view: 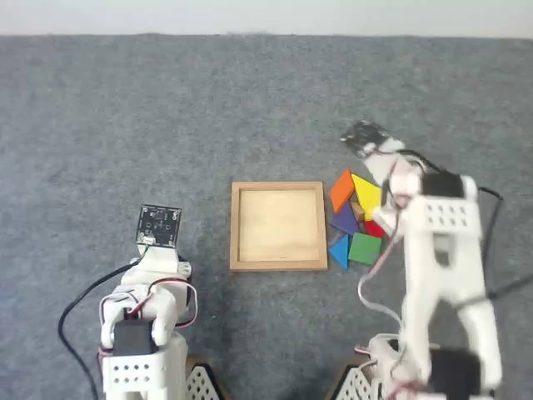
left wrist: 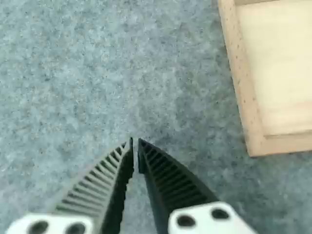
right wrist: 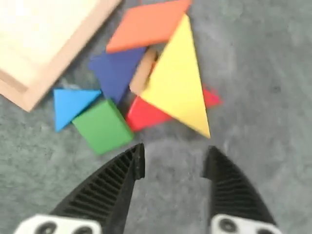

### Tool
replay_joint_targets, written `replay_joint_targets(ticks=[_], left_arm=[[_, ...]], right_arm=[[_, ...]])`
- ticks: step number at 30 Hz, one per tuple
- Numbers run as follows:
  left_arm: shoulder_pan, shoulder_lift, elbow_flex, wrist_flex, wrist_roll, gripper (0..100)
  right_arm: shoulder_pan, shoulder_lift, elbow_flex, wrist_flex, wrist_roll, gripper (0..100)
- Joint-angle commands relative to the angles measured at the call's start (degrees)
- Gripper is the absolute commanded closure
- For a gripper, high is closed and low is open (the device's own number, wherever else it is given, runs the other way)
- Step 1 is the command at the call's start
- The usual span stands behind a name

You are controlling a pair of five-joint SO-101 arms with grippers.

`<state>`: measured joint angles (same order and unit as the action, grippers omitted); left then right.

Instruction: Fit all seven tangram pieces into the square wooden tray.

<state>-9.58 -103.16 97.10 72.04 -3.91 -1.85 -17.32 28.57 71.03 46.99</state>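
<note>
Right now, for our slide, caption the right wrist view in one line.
Open right gripper hovers beside jumbled tangram pieces, yellow triangle on top, wooden tray nearby.

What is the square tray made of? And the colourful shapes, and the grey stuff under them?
The tray looks like bare pale wood: tan, matte, with faint grain. The yellow triangle and green square look like painted wood, thick with flat colours. A tan piece seems unpainted. They might be plastic instead. The grey surface looks like felt or short carpet: fuzzy and speckled.
</note>
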Motion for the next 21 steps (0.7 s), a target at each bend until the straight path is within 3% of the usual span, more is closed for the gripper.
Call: replay_joint_targets(ticks=[1, 8, 21], left_arm=[[0.3, -0.9, -0.6, 0.2, -0.1, 98], [0.3, -0.9, -0.6, 0.2, -0.1, 98], [0.3, -0.9, -0.6, 0.2, -0.1, 98]], right_arm=[[-1.0, 6.4, -8.0, 0.3, 1.8, 68.9], [-1.6, 19.6, -15.0, 0.1, 8.2, 56.6], [-5.3, 36.1, -24.1, -3.6, 4.6, 56.4]])
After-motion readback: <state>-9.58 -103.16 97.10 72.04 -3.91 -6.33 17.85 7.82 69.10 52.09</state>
